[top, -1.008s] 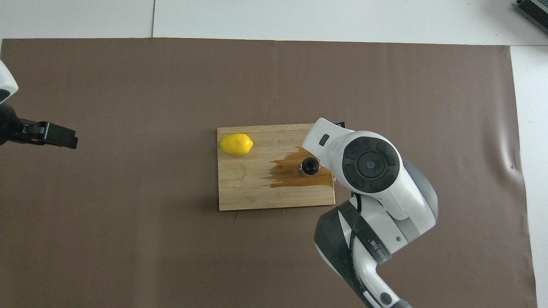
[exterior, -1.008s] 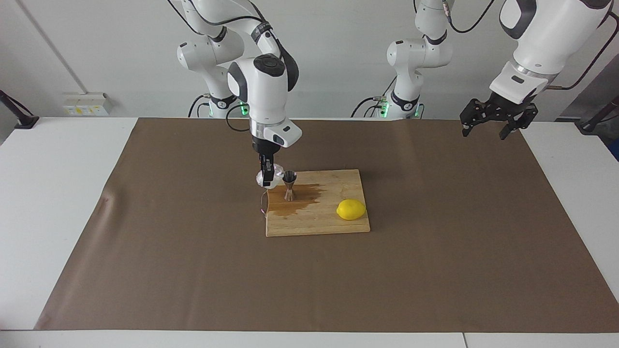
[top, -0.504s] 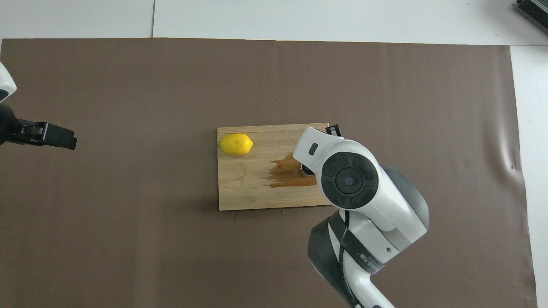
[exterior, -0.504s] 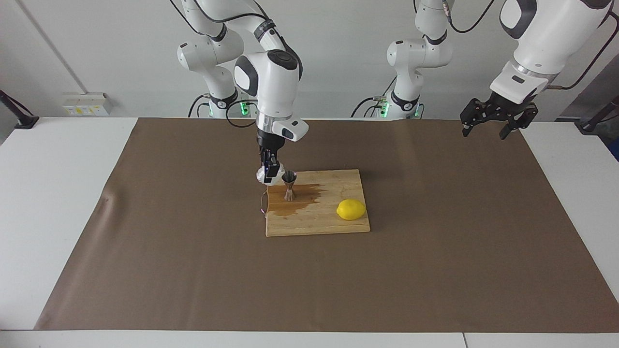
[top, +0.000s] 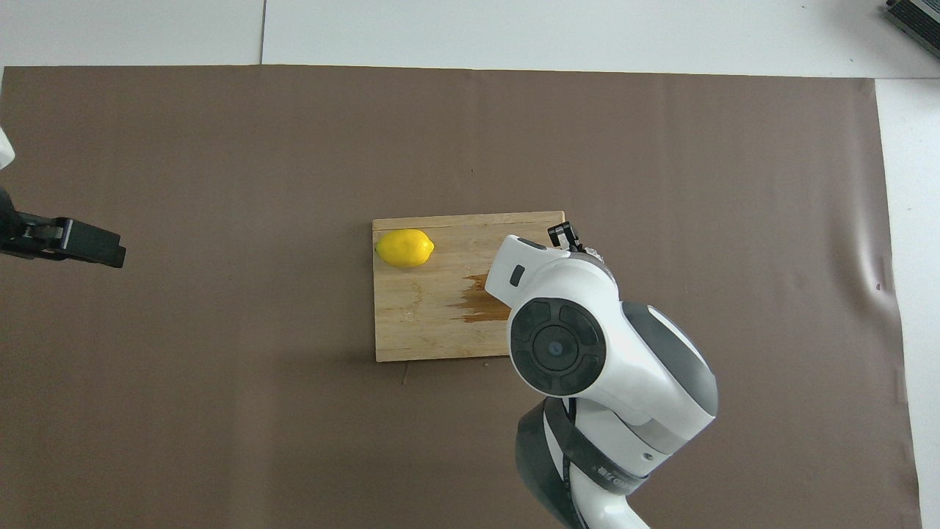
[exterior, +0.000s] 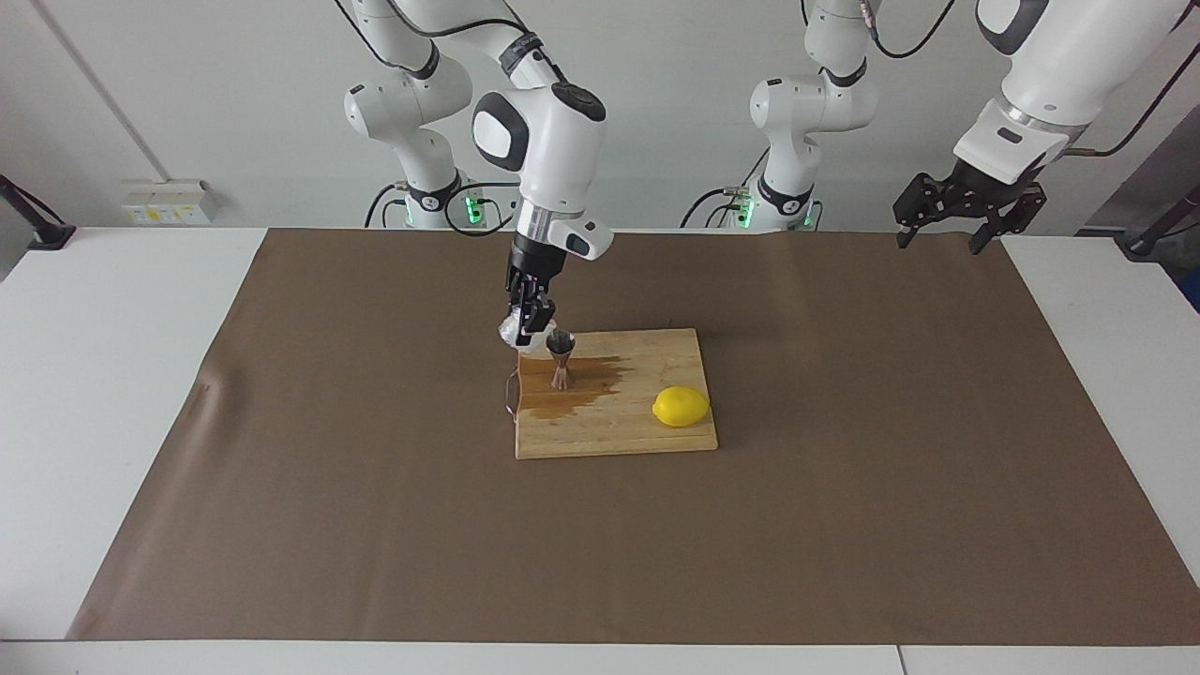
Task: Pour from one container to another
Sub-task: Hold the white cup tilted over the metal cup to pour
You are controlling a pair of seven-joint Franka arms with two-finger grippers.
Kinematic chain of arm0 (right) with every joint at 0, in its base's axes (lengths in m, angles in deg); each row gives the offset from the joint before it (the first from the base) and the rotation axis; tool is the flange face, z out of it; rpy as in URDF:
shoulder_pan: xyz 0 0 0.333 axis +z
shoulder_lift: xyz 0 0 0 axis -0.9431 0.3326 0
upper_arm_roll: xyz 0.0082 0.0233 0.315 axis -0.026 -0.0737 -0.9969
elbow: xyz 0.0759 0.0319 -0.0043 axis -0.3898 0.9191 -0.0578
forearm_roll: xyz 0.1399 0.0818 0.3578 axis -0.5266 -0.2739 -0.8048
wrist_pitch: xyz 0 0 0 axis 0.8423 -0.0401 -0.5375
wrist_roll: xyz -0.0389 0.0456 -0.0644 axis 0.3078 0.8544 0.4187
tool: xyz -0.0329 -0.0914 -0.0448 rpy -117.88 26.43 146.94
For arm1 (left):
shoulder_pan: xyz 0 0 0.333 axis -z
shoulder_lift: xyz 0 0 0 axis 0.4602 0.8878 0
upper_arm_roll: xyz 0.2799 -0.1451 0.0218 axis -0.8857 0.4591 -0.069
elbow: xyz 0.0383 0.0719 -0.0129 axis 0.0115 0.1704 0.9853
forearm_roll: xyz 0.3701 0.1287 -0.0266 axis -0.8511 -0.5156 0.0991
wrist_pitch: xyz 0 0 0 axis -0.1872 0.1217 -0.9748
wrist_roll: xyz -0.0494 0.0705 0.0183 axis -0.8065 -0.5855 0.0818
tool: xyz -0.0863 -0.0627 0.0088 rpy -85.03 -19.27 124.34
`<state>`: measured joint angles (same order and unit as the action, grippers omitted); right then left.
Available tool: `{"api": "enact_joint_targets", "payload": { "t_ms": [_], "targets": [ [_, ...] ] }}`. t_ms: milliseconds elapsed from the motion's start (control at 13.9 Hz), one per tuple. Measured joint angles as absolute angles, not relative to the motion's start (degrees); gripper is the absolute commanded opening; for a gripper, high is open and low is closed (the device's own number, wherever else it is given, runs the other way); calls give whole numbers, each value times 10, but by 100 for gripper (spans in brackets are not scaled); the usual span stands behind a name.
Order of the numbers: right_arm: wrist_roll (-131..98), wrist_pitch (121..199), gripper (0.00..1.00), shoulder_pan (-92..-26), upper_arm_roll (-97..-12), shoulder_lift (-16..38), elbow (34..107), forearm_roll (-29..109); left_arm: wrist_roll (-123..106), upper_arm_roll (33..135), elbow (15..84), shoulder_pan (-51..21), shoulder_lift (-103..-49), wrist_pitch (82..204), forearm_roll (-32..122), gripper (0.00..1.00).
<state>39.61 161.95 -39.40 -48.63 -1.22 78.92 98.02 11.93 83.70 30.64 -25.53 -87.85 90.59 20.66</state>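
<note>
My right gripper (exterior: 531, 323) is shut on the clear glass tumbler (exterior: 514, 332) and holds it tilted, its mouth toward the top of the steel jigger (exterior: 561, 361). The jigger stands upright on the wooden cutting board (exterior: 647, 436), in a brown wet patch (exterior: 591, 382). In the overhead view the right arm's hand (top: 558, 345) hides the jigger and most of the tumbler. My left gripper (exterior: 966, 214) is open and empty, held high over the mat's corner at the left arm's end, and it waits there; it also shows in the overhead view (top: 77, 243).
A yellow lemon (exterior: 681, 406) lies on the board at the end toward the left arm; it also shows in the overhead view (top: 405, 247). The board (top: 411, 338) lies mid-table on a brown mat (exterior: 844, 525). The wet patch (top: 485, 305) spreads over the board's end toward the right arm.
The right arm's wrist has swung up and tilted the tumbler further toward the jigger. Its hand now covers the jigger from above. The left gripper has risen slightly.
</note>
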Motion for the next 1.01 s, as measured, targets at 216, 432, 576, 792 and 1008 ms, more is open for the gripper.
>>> {"api": "enact_joint_targets", "payload": {
  "t_ms": [216,432,576,792,1008],
  "targets": [
    [396,1619,0,-394,-487,-13,789,998,119,836,316,-256,-883,906,207,100],
    [396,1615,0,-387,-487,-13,789,1012,118,829,319,-257,-887,906,207,100],
    [396,1613,0,-385,-487,-13,789,1019,118,829,319,-257,-888,906,207,100],
    [395,1613,0,-385,-487,-13,790,1024,118,830,319,-256,-888,906,207,100],
    [381,1613,0,-383,-488,-13,791,1028,118,829,319,-256,-888,906,207,100]
  ]
}}
